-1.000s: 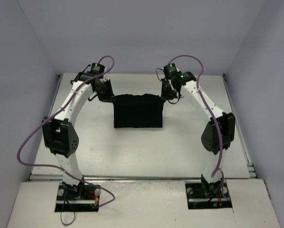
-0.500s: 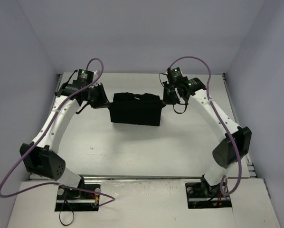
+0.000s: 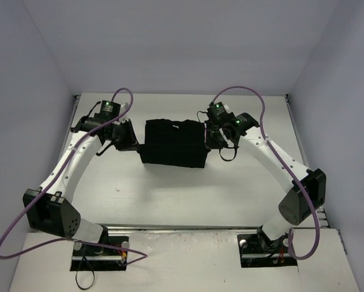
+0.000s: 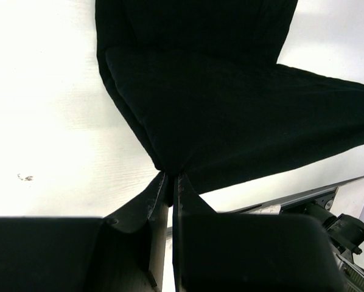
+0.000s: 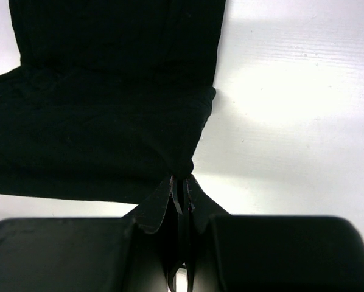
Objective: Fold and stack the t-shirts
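A: Left gripper (image 4: 168,175), what's it doing?
B: Jaws pinched together on a corner of the t-shirt (image 3: 173,146). In the wrist view the cloth bunches to a point right at the tips, with no gap between them.

A: Right gripper (image 5: 182,176)?
B: Same. It's clamped tight on the opposite corner, with the fabric gathered into a small knot at the tips.

A: Where are the two grips on the shirt?
B: One per side. From above, the left grip sits at the left edge of the dark shape and the right grip at the right edge. Both are partway along the sides, roughly level with each other.

A: Is the shirt flat?
B: Doubled over. Both wrist views show a layer running out from the tips across another layer lying flat beyond it. The held edge looks raised off the surface. Can't tell how far.

A: Where is it on the table (image 3: 170,194)?
B: Mid-width, in the far half, between the two wrists. Black cloth on white, easy to read.

A: Arms?
B: Both reach out from the near edge, bow outward, then turn in toward the shirt. A purple cable (image 3: 24,201) loops along each arm.
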Motion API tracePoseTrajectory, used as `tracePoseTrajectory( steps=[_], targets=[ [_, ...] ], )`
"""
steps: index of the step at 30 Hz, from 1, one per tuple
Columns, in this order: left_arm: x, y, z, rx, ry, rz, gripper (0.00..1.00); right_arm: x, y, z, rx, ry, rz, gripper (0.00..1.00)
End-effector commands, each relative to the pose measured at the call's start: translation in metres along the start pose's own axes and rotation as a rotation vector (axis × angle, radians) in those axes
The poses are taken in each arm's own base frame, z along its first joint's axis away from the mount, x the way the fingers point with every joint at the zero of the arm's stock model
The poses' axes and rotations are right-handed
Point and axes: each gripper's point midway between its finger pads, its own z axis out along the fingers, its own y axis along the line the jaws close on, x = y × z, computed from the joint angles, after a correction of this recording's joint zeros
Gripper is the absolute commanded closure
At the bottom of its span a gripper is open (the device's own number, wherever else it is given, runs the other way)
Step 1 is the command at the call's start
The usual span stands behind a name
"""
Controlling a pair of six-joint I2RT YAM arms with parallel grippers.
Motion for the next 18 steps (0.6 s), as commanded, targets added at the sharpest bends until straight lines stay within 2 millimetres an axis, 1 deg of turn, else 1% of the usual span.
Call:
tracePoseTrajectory(
  steps=[1, 7, 10, 13, 16, 18],
  targets=[
    [-0.021, -0.005, -0.009, 0.009, -0.068, 0.034, 1.0, -0.015, -0.014, -0.018, 0.049, -0.082, 0.023, 1.0],
    [-0.037, -0.005, -0.002, -0.007, -0.076, 0.045, 1.0, -0.021, -0.019, 0.0, 0.066, -0.045, 0.012, 1.0],
    [-0.05, -0.006, 0.008, -0.014, -0.072, 0.05, 1.0, -0.032, -0.023, 0.009, 0.067, -0.035, 0.011, 1.0],
    [-0.066, -0.01, 0.013, -0.016, -0.085, 0.055, 1.0, -0.049, -0.021, 0.013, 0.051, -0.046, 0.01, 1.0],
    [-0.078, -0.011, 0.016, -0.022, -0.099, 0.051, 1.0, -0.061, -0.018, 0.021, 0.041, -0.043, 0.003, 1.0],
    [-0.084, -0.008, 0.024, -0.032, -0.093, 0.046, 1.0, -0.067, -0.019, 0.028, 0.041, -0.04, 0.005, 1.0]
  ],
)
